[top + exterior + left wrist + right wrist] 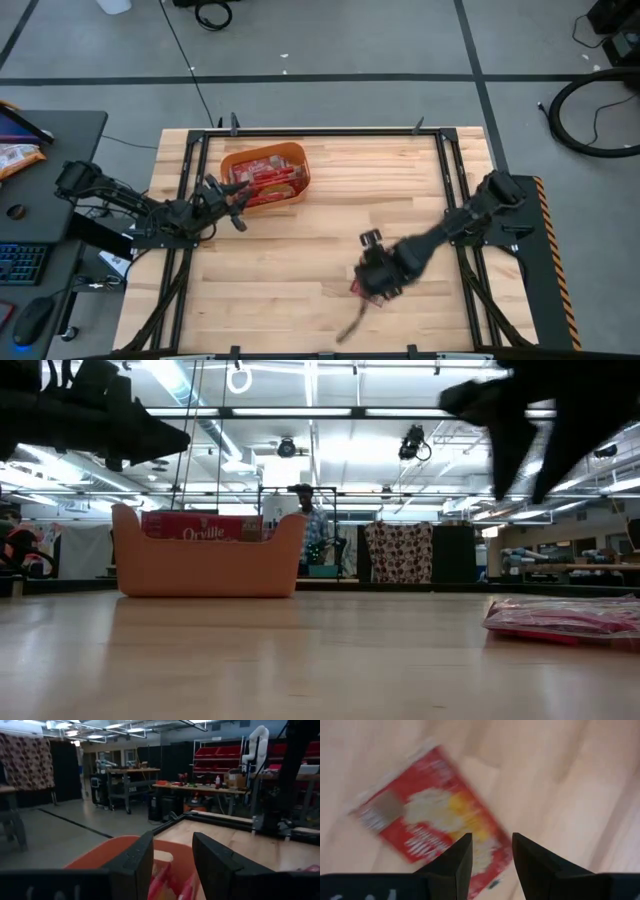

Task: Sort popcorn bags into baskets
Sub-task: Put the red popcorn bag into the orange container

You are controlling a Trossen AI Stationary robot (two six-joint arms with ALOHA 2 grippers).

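The orange basket stands at the table's far left with several red popcorn bags in it; it also shows in the low view. My left gripper is open and empty, over the basket's near left rim. One red popcorn bag lies flat on the wood near the table's front middle, and also shows in the low view. My right gripper hangs open above it, fingers pointing down, clear of the bag.
Black frame rails run along the table's left, right and far sides. A side desk at the left holds an orange-and-white snack bag and a keyboard. A person stands in the room far behind the basket.
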